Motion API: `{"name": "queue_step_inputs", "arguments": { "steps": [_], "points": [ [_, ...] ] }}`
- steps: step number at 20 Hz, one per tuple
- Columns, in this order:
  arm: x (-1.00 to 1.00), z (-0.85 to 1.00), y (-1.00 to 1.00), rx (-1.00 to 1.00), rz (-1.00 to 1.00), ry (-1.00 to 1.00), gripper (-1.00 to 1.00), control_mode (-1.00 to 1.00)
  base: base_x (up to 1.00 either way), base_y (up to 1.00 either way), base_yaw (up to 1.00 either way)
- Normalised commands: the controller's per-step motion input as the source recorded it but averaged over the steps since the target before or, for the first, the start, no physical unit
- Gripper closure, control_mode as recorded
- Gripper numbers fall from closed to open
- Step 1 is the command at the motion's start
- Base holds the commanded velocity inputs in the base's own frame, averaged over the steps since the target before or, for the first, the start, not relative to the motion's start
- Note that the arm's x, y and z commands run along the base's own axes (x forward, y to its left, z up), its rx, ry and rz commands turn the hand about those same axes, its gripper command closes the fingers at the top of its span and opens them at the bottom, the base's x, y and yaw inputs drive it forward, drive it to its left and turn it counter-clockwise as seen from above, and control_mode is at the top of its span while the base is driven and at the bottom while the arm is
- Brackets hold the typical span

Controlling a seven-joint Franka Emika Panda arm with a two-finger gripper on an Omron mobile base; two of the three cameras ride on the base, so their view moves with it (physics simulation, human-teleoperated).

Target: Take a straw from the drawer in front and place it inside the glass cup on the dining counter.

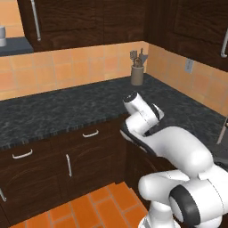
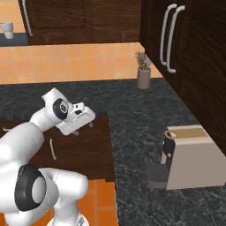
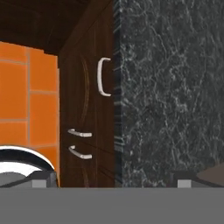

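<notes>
**Status: task barely started – drawer shut, no straw in hand**

Progress, judging by the frames:
- Nothing done yet. Drawer w/ the small curved silver handle sat closed, centre-left of left base view, just under the black speckled worktop edge. A different handle, on the right-hand cabinets, showed upper-middle of hand view, turned sideways since the cam was rolled.
- Straw presumably inside the shut drawer, so couldn't see it.
- Hand hovered centre-left of right base view, above the cabinet front near the worktop edge, touching nothing. Finger tips sat at opposite bottom corners of hand view, so spread wide, empty.
- Left to do: pull drawer open, pick straw, drive to dining counter, drop it in the cup. Basically everything.

Containers:
- Utensil holder at the back of the worktop, upper-centre of left base view, held a few kitchen tools; can't tell which.
- Small pale cup-like thing upper-left corner of right base view; contents unclear.
- Coffee machine lower right of right base view; nothing under its spout.
</notes>
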Motion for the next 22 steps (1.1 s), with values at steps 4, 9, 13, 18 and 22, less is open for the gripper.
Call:
{"name": "queue_step_inputs", "arguments": {
  "steps": [4, 9, 13, 18, 22],
  "points": [
    [0.0, -0.65, -0.01, -0.32, 0.0, 0.0, -1.0, -1.0, 0.0, 0.0, 0.0],
    [0.01, -0.6, 0.0, -0.25, 0.0, 0.0, -1.0, -1.0, 0.0, 0.0, 0.0],
    [-0.11, -0.55, -0.12, -0.13, 0.0, 0.0, -1.0, -1.0, 0.0, 0.0, 0.0],
    [-0.06, -0.35, -0.15, -0.12, -0.02, -0.11, -1.0, -1.0, 0.0, 0.0, 0.0],
    [-0.12, -0.19, -0.08, -0.11, -0.06, -0.21, -1.0, -1.0, 0.0, 0.0, 0.0]
  ]
}}
